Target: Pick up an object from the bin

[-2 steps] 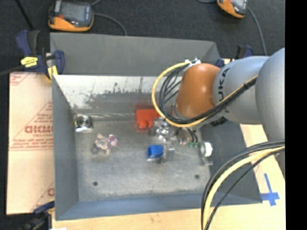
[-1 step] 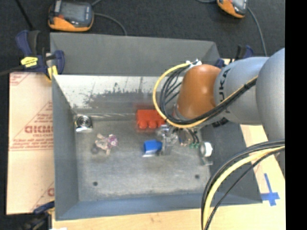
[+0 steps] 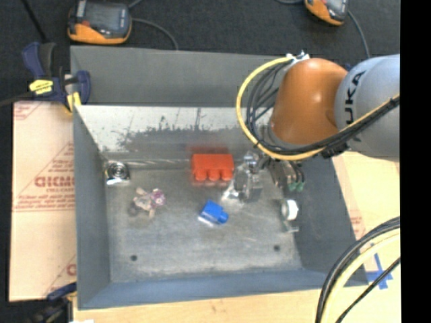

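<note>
**Op:** Where's the gripper?

**Eng:** The gripper (image 3: 244, 184) is low over the bin (image 3: 94, 180) floor, about 2 o'clock from floor centre. I can't tell if it's wide or narrow, it's too cluttered under the wrist. I see nothing held.

**Op:** Nearest target?

**Eng:** The red block (image 3: 212, 167), just beside the gripper at 10 o'clock. There's a blue piece (image 3: 213, 214) near it, between 7 and 8. A white-and-green piece (image 3: 289, 209) lies at 4. A pinkish clump (image 3: 148, 200) and a metal ring (image 3: 116, 172) are well apart from it, out toward 9.

**Op:** How do I run it?

**Eng:** My read is you're beside the block, not over it. Centre over it first and span its short side. Come straight down and close on the flat faces, not the bumps. It sits near the back wall, so watch your clearance at 12. Confirm something's gripped before you lift.
</note>
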Controlling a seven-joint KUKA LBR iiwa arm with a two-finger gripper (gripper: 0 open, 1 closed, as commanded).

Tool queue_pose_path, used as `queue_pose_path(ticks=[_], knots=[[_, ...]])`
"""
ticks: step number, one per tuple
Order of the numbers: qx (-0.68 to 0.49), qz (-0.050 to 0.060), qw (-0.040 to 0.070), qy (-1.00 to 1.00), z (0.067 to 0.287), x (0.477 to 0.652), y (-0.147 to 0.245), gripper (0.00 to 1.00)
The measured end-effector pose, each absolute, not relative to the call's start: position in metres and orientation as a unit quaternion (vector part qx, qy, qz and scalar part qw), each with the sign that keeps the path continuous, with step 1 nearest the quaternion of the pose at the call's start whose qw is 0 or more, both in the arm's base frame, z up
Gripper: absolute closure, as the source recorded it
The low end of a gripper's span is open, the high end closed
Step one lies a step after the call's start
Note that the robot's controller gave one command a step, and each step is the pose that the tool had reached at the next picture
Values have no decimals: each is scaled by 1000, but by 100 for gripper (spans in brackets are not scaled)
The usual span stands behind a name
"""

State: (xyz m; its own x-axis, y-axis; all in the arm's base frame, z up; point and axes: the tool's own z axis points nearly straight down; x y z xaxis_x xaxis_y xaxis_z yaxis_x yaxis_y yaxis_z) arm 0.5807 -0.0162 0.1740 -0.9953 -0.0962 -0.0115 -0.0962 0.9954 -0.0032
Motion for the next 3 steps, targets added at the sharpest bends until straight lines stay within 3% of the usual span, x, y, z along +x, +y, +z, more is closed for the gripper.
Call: queue_pose_path(ticks=[1, 2, 3], knots=[[-67, -2, 6, 998, 225, 596, -36, 100], [-161, -2, 4, 987, 230, 625, -57, 100], [-161, -1, 3, 987, 230, 625, -56, 0]])
